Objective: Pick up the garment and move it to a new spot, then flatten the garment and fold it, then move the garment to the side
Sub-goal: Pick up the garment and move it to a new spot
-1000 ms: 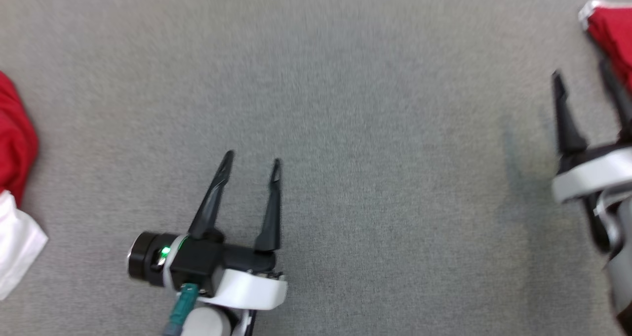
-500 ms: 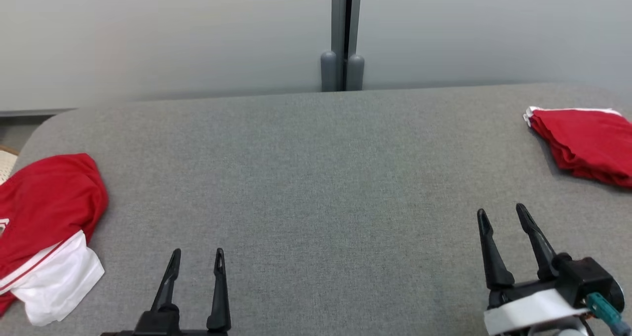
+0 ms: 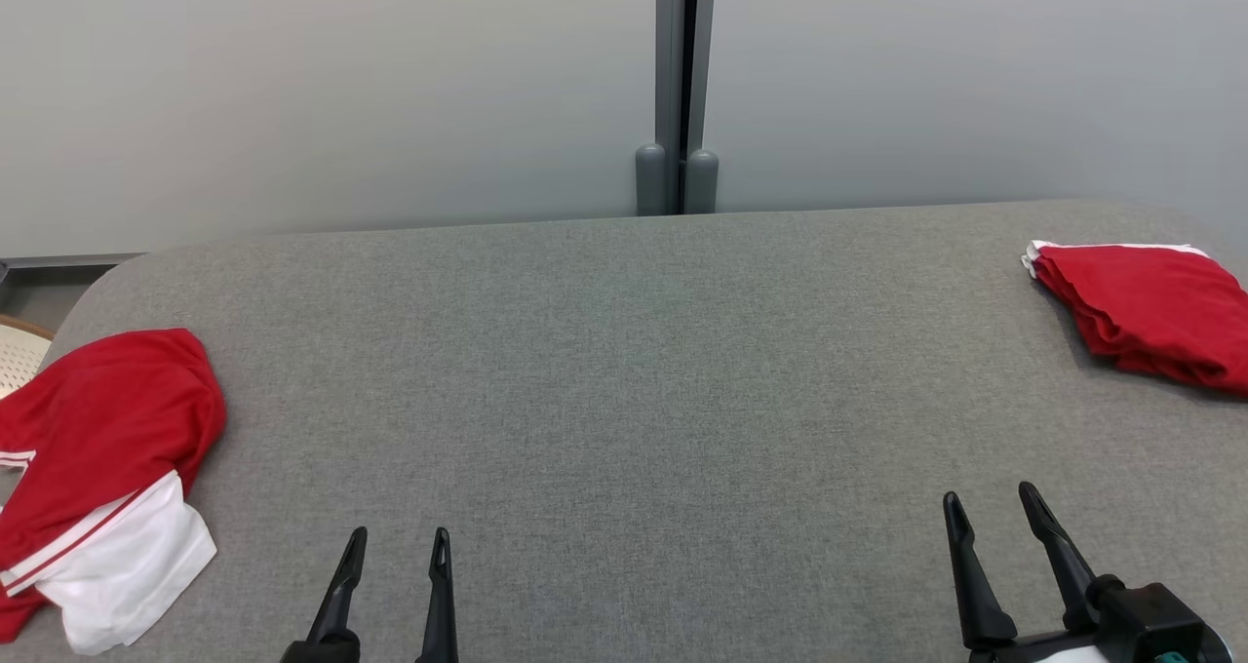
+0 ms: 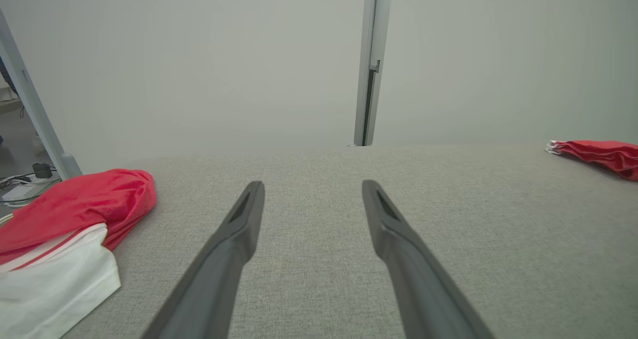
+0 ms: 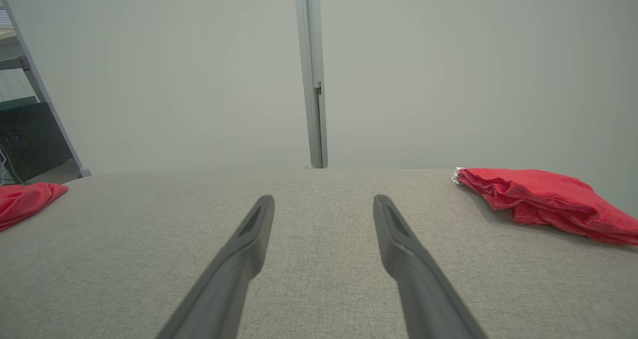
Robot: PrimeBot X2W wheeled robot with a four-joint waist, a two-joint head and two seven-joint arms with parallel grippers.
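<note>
Red cloth with a white panel and a thin red stripe, the crumpled garment lies bunched at the left edge of the grey fabric surface, and part of it runs out of the head view. Just beyond the surface's far left corner is a cream perforated object, with too little showing to tell what it is. The left gripper hangs over the near edge, left of centre, its two dark fingers spread and holding nothing. A grey post stands behind the middle of the far edge, between pale wall panels. The right gripper sits over the near edge towards the right corner, fingers likewise apart and empty. The folded garment, red with a sliver of white at its far left corner, rests in stacked layers at the right edge, well apart from both grippers.
</note>
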